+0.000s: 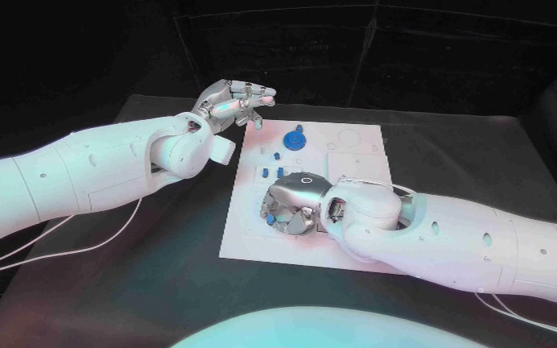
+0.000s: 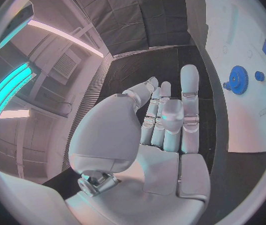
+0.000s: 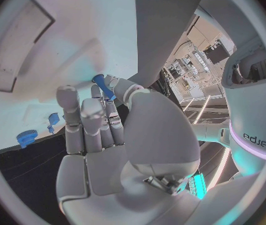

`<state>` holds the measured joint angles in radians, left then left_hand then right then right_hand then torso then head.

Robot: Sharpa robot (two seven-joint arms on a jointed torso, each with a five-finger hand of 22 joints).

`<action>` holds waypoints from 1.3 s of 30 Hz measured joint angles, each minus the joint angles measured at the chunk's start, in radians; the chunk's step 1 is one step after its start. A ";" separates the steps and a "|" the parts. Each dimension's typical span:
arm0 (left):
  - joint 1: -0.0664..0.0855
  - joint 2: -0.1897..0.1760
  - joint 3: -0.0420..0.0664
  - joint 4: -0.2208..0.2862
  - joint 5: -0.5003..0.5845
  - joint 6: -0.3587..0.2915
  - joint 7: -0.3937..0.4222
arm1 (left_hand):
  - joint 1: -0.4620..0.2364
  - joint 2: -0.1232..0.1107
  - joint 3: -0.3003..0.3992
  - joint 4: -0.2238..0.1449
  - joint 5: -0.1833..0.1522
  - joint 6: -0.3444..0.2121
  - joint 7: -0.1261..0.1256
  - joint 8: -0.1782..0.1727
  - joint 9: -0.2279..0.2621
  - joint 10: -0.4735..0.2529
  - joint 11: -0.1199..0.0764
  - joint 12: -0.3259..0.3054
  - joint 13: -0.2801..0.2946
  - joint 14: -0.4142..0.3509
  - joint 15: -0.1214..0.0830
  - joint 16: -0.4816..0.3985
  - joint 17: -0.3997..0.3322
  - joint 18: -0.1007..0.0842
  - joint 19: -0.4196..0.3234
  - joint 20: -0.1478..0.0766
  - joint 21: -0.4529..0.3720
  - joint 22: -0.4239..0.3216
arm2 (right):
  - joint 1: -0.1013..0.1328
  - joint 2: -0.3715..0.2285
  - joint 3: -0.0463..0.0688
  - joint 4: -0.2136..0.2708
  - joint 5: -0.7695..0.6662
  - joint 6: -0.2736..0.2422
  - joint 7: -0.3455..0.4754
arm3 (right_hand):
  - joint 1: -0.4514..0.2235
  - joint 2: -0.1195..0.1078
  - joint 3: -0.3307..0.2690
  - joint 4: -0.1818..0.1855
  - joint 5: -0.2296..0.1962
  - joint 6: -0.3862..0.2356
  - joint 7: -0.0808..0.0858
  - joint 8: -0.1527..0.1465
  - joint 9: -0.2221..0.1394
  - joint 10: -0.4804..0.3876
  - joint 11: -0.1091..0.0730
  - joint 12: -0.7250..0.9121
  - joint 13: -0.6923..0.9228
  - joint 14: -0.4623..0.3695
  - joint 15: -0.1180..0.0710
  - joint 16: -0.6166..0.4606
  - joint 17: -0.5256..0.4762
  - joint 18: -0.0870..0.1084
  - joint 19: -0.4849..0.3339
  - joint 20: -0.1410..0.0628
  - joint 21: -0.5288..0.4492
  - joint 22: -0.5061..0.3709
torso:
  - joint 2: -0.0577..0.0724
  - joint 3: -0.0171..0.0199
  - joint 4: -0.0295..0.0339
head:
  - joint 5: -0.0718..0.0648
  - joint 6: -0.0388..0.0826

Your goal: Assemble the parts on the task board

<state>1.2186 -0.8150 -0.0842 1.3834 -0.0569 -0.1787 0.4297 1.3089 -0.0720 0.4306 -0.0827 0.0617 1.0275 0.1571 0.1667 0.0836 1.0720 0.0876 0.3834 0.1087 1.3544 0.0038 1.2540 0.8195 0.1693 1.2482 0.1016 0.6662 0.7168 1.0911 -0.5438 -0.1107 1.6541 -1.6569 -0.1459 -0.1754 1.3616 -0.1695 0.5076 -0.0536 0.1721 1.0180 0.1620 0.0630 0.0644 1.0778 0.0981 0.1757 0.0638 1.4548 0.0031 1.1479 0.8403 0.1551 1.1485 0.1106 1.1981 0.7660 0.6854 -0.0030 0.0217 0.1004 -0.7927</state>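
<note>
A small blue part is pinched by the right robot hand low over the task board

The right robot hand is lowered over the near left area of the white board, and a slim blue peg is held between its thumb and fingertips, as seen in the right wrist view. The left robot hand is raised off the black tabletop just beyond the board's far left corner, its fingers loosely extended together and nothing held. A blue gear is seen on the board's far part, with several small blue pieces between it and the right robot hand
</note>
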 measured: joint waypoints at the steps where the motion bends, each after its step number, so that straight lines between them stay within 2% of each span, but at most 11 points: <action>1: 0.000 0.000 0.000 0.000 0.000 0.000 0.000 | 0.000 0.000 0.000 0.000 0.000 0.000 0.000 0.000 0.000 0.000 0.000 0.000 0.000 0.000 0.000 0.000 0.000 0.000 0.000 0.000 0.000 0.000 | 0.000 0.000 0.000 0.001 0.000 -0.004 0.000 | 0.000 0.000 -0.005 -0.002 0.000 -0.014 0.000 0.000 0.000 -0.015 0.001 -0.005 0.000 -0.005 0.005 -0.005 -0.008 0.000 -0.008 0.001 -0.009 -0.012 | 0.000 0.0000 0.0000 | 0.000 0.000; 7: 0.000 0.000 0.000 -0.001 0.000 0.001 -0.001 | 0.000 0.000 0.000 0.000 0.000 0.000 0.000 0.000 0.000 0.000 0.000 0.000 0.000 0.000 0.000 0.000 0.000 0.000 0.000 0.000 0.000 0.000 | 0.000 -0.011 0.000 0.007 0.000 -0.050 0.003 | -0.005 -0.005 -0.048 -0.013 0.000 -0.083 -0.008 0.000 0.000 -0.118 0.014 -0.006 0.003 -0.048 0.018 -0.065 -0.101 0.000 -0.078 0.012 -0.072 -0.118 | 0.000 0.0006 -0.0004 | -0.001 0.002; 11: 0.000 0.000 0.000 -0.001 0.000 0.001 -0.001 | 0.000 0.000 0.000 0.000 0.000 0.000 0.000 0.000 0.000 0.000 0.000 0.000 0.000 0.000 0.000 0.000 0.000 0.000 0.000 0.000 0.000 0.000 | 0.000 -0.032 0.000 0.018 0.002 -0.089 0.008 | -0.005 -0.005 -0.085 -0.018 0.000 -0.095 -0.010 0.000 0.002 -0.160 0.021 0.022 0.009 -0.065 0.022 -0.082 -0.141 0.016 -0.105 0.019 -0.103 -0.166 | 0.000 0.0007 -0.0008 | -0.004 0.003; 18: 0.000 -0.004 0.000 -0.001 0.000 0.002 -0.002 | 0.000 0.000 0.000 0.000 0.000 0.000 0.000 0.000 0.000 0.000 0.000 0.000 0.000 0.000 0.000 0.000 0.000 0.000 0.000 0.000 0.000 0.000 | 0.004 -0.129 0.001 0.087 0.012 -0.148 0.022 | -0.005 -0.005 -0.142 -0.024 0.015 -0.107 -0.018 0.000 0.003 -0.191 0.020 0.077 0.017 -0.076 0.025 -0.082 -0.157 0.016 -0.112 0.020 -0.115 -0.183 | 0.000 0.0008 -0.0015 | -0.011 0.007; 22: 0.000 -0.008 0.000 -0.001 0.000 0.002 -0.002 | 0.000 0.000 0.000 0.000 0.000 0.000 0.000 0.000 -0.001 -0.009 -0.002 0.007 0.002 0.000 0.000 0.000 -0.004 0.000 0.000 0.000 0.000 -0.002 | 0.025 -0.226 0.027 0.146 0.050 -0.176 0.033 | 0.002 0.002 -0.171 -0.016 0.035 -0.098 -0.010 0.012 0.007 -0.185 0.010 0.126 0.024 -0.075 0.025 -0.081 -0.155 0.016 -0.112 0.020 -0.115 -0.183 | -0.001 0.0008 -0.0020 | -0.019 0.013; 24: 0.000 -0.009 0.000 -0.001 0.000 0.002 -0.002 | 0.000 0.000 0.000 0.000 0.000 0.000 0.000 0.000 -0.001 -0.009 -0.002 0.007 0.002 0.000 0.000 0.000 -0.004 0.000 0.000 0.000 0.000 -0.002 | 0.039 -0.269 0.040 0.168 0.086 -0.189 0.037 | -0.008 0.011 -0.182 -0.006 0.043 -0.081 0.003 0.024 0.010 -0.132 0.006 0.162 0.033 -0.058 0.013 -0.056 -0.123 0.016 -0.090 0.012 -0.102 -0.152 | -0.001 0.0007 -0.0025 | -0.027 0.016; 25: 0.000 -0.009 0.000 -0.001 0.000 0.002 -0.002 | 0.000 0.000 0.000 0.000 0.000 0.000 0.000 0.000 -0.001 -0.009 -0.002 0.007 0.002 0.000 0.000 0.000 -0.004 0.000 0.000 0.000 0.000 -0.002 | 0.046 -0.293 0.043 0.180 0.109 -0.193 0.039 | -0.025 0.027 -0.191 0.010 0.055 -0.052 -0.001 0.039 0.015 -0.041 -0.008 0.215 0.050 -0.032 0.004 -0.018 -0.066 0.016 -0.041 0.007 -0.062 -0.082 | -0.002 0.0004 -0.0025 | -0.034 0.019; 29: 0.000 -0.012 0.000 0.001 0.000 0.002 -0.003 | 0.000 0.000 0.000 0.000 0.000 0.000 0.000 0.000 -0.001 -0.009 -0.002 0.007 0.002 0.000 0.000 0.000 -0.004 0.000 0.000 0.000 0.000 -0.002 | 0.074 -0.405 0.055 0.209 0.236 -0.202 0.035 | -0.079 0.030 -0.230 0.051 0.070 0.022 -0.040 0.081 0.026 0.180 -0.062 0.381 0.136 0.011 -0.036 0.120 0.146 -0.024 0.116 -0.031 0.081 0.167 | -0.003 -0.0004 -0.0037 | -0.063 0.030; 31: 0.000 -0.014 0.000 0.003 0.000 0.002 -0.003 | 0.000 0.000 0.000 0.000 0.000 0.000 0.000 0.000 -0.001 -0.009 -0.002 0.007 0.002 0.000 0.000 0.000 -0.004 0.000 0.000 0.000 0.000 -0.002 | 0.080 -0.454 0.056 0.214 0.302 -0.202 0.020 | -0.104 0.023 -0.260 0.077 0.075 0.033 -0.051 0.095 0.026 0.212 -0.074 0.472 0.215 0.012 -0.052 0.165 0.215 -0.040 0.156 -0.046 0.123 0.240 | -0.003 -0.0018 -0.0055 | -0.079 0.036; 36: 0.000 -0.018 0.000 0.011 0.000 0.002 -0.003 | 0.000 0.000 0.000 0.000 0.000 0.000 0.000 0.000 -0.001 -0.009 -0.002 0.007 0.002 0.000 0.000 0.000 -0.004 0.000 0.000 0.000 0.000 -0.002 | 0.083 -0.513 0.056 0.224 0.380 -0.199 -0.059 | -0.187 -0.005 -0.370 0.144 0.121 0.044 -0.062 0.135 0.037 0.297 -0.087 0.858 0.689 0.009 -0.056 0.253 0.367 -0.055 0.215 -0.058 0.191 0.368 | -0.005 -0.0038 -0.0124 | -0.104 0.046; 39: 0.000 -0.020 -0.001 0.014 0.000 0.002 -0.003 | 0.000 0.000 0.000 0.000 0.000 0.000 0.000 0.000 -0.001 -0.009 -0.002 0.007 0.002 0.000 0.000 0.000 -0.004 0.000 0.000 0.000 0.000 -0.002 | 0.078 -0.534 0.055 0.231 0.386 -0.198 -0.129 | -0.173 0.011 -0.472 0.186 0.116 0.025 -0.072 0.186 0.054 0.301 -0.088 1.016 0.899 0.010 -0.061 0.283 0.416 -0.057 0.220 -0.063 0.212 0.403 | -0.006 -0.0028 -0.0201 | -0.113 0.051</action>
<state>1.2184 -0.8346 -0.0848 1.3971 -0.0568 -0.1769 0.4268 1.3089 -0.0720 0.4306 -0.0827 0.0617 1.0275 0.1571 0.1668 0.0826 1.0629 0.0859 0.3909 0.1103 1.3544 0.0038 1.2540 0.8156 0.1692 1.2482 0.1016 0.6662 0.7151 1.1696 -1.0783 -0.0554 1.8851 -1.2713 -0.3437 -0.3045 1.1884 -0.1586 0.0357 0.1320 0.2884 1.0429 0.0902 0.2487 0.1186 1.3785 0.0099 1.1913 0.9625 1.4651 -0.0577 1.4310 1.2559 0.0982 1.3689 0.0480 1.4096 1.1687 0.6797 -0.0058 0.0015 -0.0129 -0.7421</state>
